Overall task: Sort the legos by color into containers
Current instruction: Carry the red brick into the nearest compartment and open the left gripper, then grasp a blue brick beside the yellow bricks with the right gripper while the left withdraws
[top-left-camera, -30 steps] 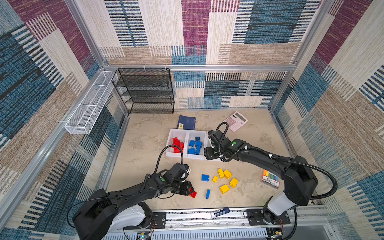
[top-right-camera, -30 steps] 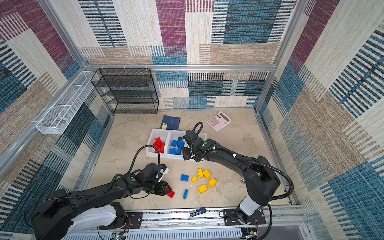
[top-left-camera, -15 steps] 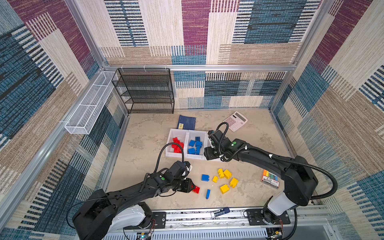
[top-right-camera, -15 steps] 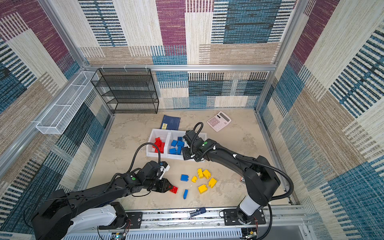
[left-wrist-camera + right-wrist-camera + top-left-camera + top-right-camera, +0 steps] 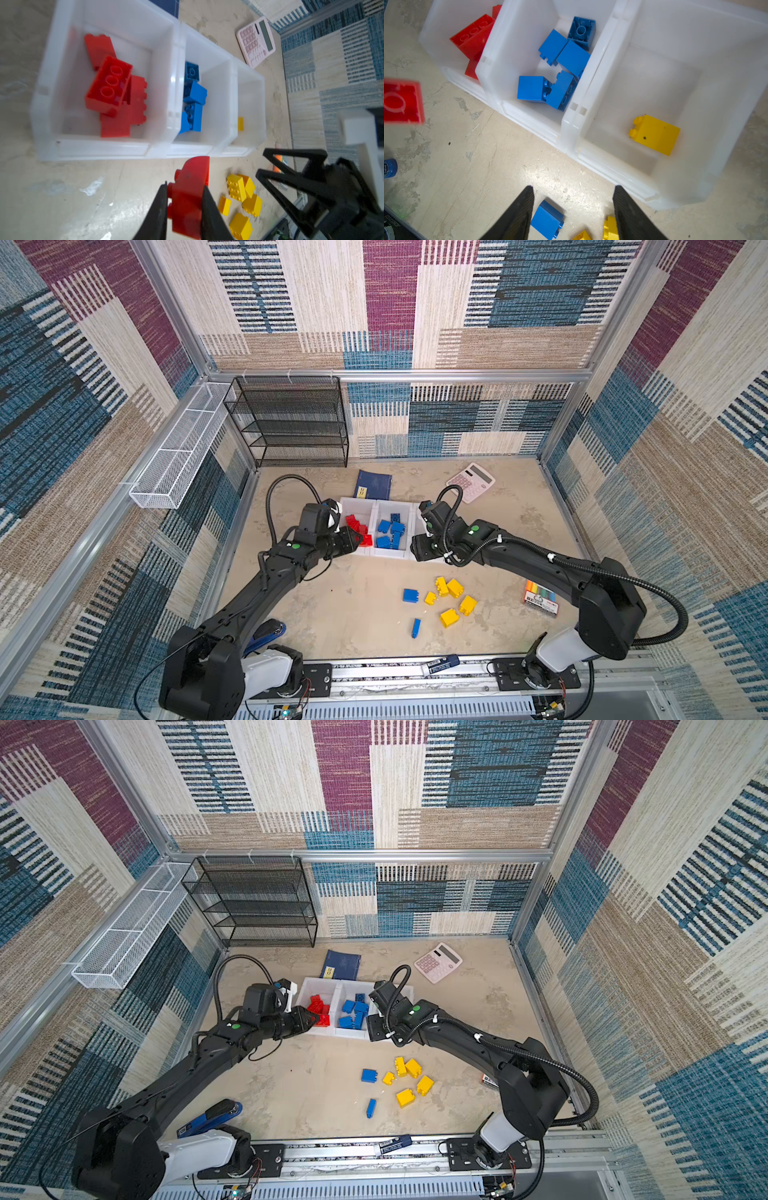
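Beige tabletop (image 5: 332, 614) in both top views holds the containers (image 5: 375, 510) mid-table, the left gripper (image 5: 359, 537) at their left bin's near lip; its wrist view shows it clamped on a red lego (image 5: 187, 199), long axis pointing along the fingers (image 5: 158, 212) toward the bins; the right wrist view shows the right gripper (image 5: 573, 191) spread, empty, above a blue lego (image 5: 547, 219).

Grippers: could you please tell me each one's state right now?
Left gripper: closed on a red brick.
Right gripper: open, holding nothing.

containers (image 5: 374, 514): centre | loose legos (image 5: 455, 588): in front | booklet (image 5: 374, 485), calculator (image 5: 471, 482): behind | rack (image 5: 291, 423): back-left
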You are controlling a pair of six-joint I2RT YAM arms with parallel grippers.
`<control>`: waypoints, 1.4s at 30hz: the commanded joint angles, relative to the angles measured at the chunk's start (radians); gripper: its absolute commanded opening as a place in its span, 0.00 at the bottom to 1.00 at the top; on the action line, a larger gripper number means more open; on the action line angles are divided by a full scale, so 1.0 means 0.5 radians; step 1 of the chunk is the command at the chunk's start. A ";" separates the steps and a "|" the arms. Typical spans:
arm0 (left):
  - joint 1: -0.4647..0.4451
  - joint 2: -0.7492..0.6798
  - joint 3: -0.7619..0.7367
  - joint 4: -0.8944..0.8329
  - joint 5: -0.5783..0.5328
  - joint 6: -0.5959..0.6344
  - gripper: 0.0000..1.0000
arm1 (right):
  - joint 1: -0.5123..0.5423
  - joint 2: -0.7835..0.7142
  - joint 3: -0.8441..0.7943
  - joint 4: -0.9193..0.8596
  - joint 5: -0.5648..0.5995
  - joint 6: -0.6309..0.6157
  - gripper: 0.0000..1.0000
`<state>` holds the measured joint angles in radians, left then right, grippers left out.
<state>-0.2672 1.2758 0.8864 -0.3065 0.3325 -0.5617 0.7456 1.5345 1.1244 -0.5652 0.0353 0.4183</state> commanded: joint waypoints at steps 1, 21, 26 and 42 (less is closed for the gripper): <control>0.118 0.150 0.154 -0.106 0.003 0.118 0.23 | 0.001 -0.049 -0.044 0.026 0.000 0.053 0.64; 0.203 0.664 0.623 -0.193 -0.149 0.207 0.51 | 0.000 -0.234 -0.181 -0.032 0.018 0.105 0.64; 0.203 0.547 0.523 -0.201 -0.116 0.200 0.52 | 0.000 -0.234 -0.202 -0.029 0.023 0.110 0.64; 0.200 -0.349 -0.399 -0.012 -0.129 -0.115 0.54 | 0.150 -0.068 -0.298 -0.071 -0.010 0.217 0.61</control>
<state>-0.1665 1.1461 0.7303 -0.3542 0.2680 -0.5598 0.7952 1.4788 0.9691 -0.5991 0.0349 0.4965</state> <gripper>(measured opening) 0.539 0.612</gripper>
